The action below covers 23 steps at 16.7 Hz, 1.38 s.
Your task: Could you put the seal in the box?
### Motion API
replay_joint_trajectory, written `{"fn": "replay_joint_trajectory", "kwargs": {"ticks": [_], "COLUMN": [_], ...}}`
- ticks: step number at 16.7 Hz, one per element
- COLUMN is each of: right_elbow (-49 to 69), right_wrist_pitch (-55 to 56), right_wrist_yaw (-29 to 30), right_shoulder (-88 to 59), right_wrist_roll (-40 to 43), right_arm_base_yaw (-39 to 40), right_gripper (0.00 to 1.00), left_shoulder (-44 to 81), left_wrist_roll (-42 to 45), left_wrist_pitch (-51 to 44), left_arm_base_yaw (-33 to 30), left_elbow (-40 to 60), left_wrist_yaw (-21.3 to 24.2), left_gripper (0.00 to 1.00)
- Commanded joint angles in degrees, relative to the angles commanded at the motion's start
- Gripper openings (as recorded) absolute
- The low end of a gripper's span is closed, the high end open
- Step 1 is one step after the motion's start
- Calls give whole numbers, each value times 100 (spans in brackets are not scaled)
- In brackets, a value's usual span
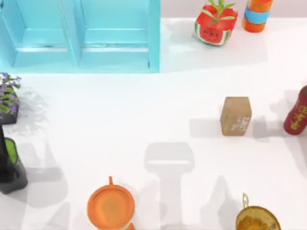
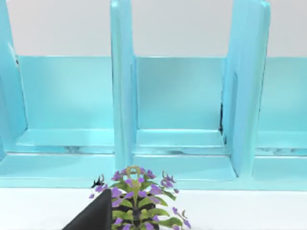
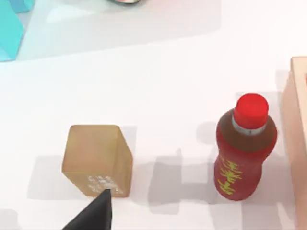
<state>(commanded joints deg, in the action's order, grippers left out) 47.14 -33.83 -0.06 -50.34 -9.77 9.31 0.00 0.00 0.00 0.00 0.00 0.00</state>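
The seal (image 1: 235,116) is a small tan-brown block with whitish marks on one face. It stands on the white table right of centre. The box (image 1: 81,36) is the light wooden open one at the right edge of the right wrist view; a cyan shelf with upright dividers is at the back left. In the right wrist view the seal (image 3: 96,160) stands just beyond a dark tip of my right gripper (image 3: 96,214), which does not touch it. In the left wrist view a dark tip of my left gripper (image 2: 93,216) points toward the cyan shelf, with a purple plant in between.
A red bottle (image 1: 297,111) with yellow characters stands right of the seal. A purple-flowered plant (image 1: 7,96) and a black-and-green object (image 1: 10,165) sit at the left edge. An orange cup (image 1: 110,206) and a golden cup (image 1: 256,220) stand in front, a watermelon planter (image 1: 216,24) and an orange can (image 1: 258,14) at the back right.
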Motion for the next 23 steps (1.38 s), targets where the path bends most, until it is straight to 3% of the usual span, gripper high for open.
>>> {"fn": "replay_joint_trajectory", "kwargs": {"ticks": [7, 12, 16, 23], "right_elbow": [3903, 5897, 6623, 6564], "right_wrist_pitch": [-2614, -3979, -4509, -4436], "right_wrist_yaw": [-4, -7, -8, -8], "right_shoulder": [-4391, -6575, -7372, -7425], "right_wrist_roll": [-755, -1150, -1303, -1299], "right_arm_base_yaw": [719, 1095, 1240, 1226], "right_gripper": [100, 100, 100, 100], "left_shoulder": [0, 0, 0, 0], "left_wrist_roll": [0, 0, 0, 0], "left_wrist_pitch": [0, 0, 0, 0], "left_arm_base_yaw": [0, 0, 0, 0], "left_elbow": [0, 0, 0, 0], "left_wrist_yaw": [0, 0, 0, 0], "left_gripper": [100, 100, 100, 100]}}
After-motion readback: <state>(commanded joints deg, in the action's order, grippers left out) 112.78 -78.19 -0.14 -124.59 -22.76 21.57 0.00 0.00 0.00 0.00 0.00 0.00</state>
